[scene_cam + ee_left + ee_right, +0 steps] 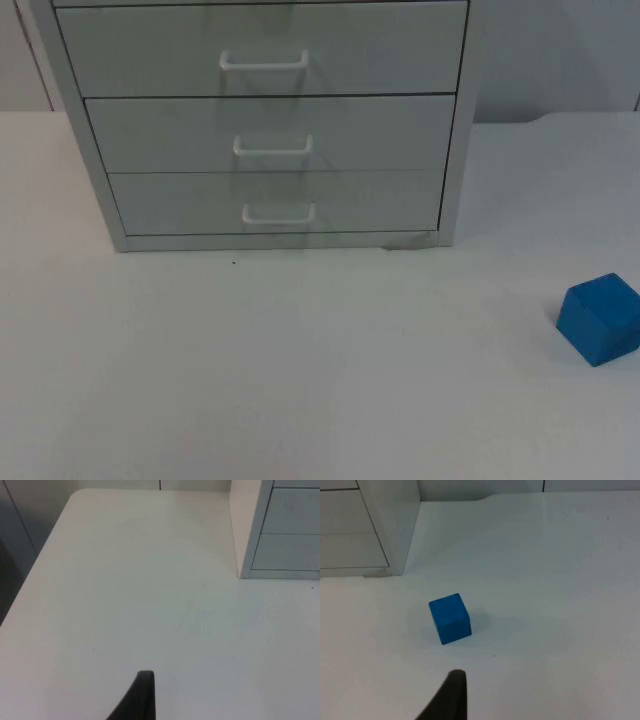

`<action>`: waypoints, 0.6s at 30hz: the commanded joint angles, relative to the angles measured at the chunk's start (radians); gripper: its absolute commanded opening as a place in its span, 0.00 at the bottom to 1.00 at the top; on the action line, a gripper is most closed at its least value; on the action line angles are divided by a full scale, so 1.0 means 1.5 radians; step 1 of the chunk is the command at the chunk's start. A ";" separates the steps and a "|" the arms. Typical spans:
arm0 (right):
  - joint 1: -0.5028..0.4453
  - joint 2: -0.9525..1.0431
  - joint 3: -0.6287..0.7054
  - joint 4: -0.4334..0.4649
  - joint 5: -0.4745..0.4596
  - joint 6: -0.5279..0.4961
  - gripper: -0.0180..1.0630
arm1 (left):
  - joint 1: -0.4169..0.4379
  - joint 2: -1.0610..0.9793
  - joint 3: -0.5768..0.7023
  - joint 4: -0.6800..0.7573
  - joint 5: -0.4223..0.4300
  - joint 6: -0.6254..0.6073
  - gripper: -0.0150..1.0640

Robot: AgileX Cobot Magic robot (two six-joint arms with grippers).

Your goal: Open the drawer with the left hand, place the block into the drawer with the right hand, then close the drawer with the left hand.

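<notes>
A grey cabinet (265,120) of drawers stands shut at the back of the white table (300,380), its three white handles (278,213) stacked in line. A blue block (600,318) sits alone, well off to the cabinet's right. The left gripper (145,690) and right gripper (455,690) hover above the tabletop; whether either is parted cannot be told.

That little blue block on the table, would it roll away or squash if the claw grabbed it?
The blue block probably won't roll: it is a cube resting on a flat face on the white table. Its crisp edges suggest something stiff, likely wood or plastic, so squashing seems unlikely. Its smooth faces might slip a little in a loose grip.
</notes>
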 commanded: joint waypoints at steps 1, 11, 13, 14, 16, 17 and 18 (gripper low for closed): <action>-0.004 -0.002 -0.002 -0.003 -0.008 0.000 0.99 | -0.002 -0.002 0.003 0.006 -0.004 0.000 0.99; -0.004 0.132 -0.035 -0.001 -0.088 0.000 0.99 | -0.002 0.091 -0.020 0.003 -0.047 0.000 0.99; -0.004 0.181 -0.043 -0.001 -0.116 0.000 0.99 | -0.002 0.127 -0.025 -0.002 -0.058 0.000 0.99; -0.004 0.210 -0.048 -0.001 -0.128 0.000 0.99 | -0.002 0.147 -0.025 -0.003 -0.062 0.000 0.99; -0.004 0.265 -0.051 -0.001 -0.151 0.000 0.99 | -0.002 0.182 -0.025 -0.004 -0.069 0.000 0.99; -0.004 0.265 -0.051 -0.001 -0.151 0.000 0.99 | -0.002 0.182 -0.025 -0.004 -0.069 0.000 0.99; -0.004 0.301 -0.054 -0.001 -0.162 0.000 0.99 | -0.002 0.200 -0.025 -0.006 -0.074 0.000 0.99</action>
